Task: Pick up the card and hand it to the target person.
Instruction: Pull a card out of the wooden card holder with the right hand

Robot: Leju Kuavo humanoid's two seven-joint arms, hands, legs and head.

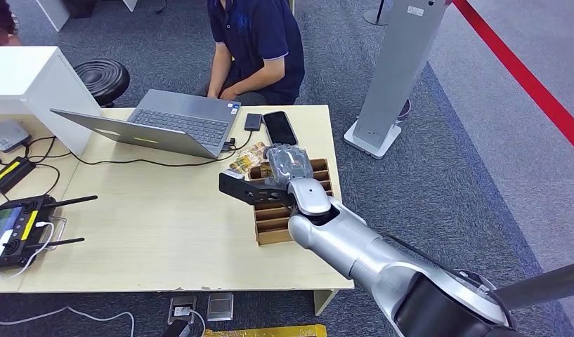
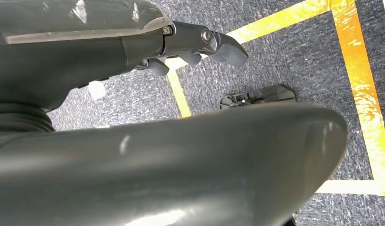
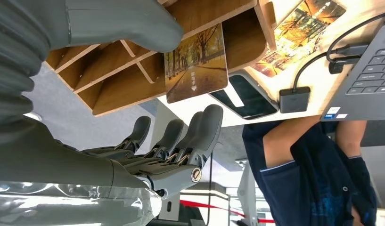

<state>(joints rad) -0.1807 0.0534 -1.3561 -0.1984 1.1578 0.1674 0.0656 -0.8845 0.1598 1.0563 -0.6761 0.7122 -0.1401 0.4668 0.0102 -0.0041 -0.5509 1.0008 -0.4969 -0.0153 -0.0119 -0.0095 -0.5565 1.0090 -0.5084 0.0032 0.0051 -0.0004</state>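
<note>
Card (image 3: 196, 63) stands upright in wooden slotted rack (image 3: 115, 84), easy to pinch; right hand (image 3: 181, 141) hovers beside rack, fingers apart, empty; left hand (image 2: 200, 44) hangs, fingers extended, empty.

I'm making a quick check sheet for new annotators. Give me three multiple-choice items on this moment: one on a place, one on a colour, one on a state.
1. Where does the card stand?
A. in the wooden slotted holder
B. on the laptop
C. on the floor

2. What colour is the shirt of the person seated at the table?
A. white
B. dark blue
C. red

3. What is the right hand doing?
A. gripping the card
B. pressing the phone
C. open beside the card, fingers apart

Answers: 1 A, the card rises out of a holder slot. 2 B, the short sleeves are navy. 3 C, a gap shows between fingers and card.
</note>
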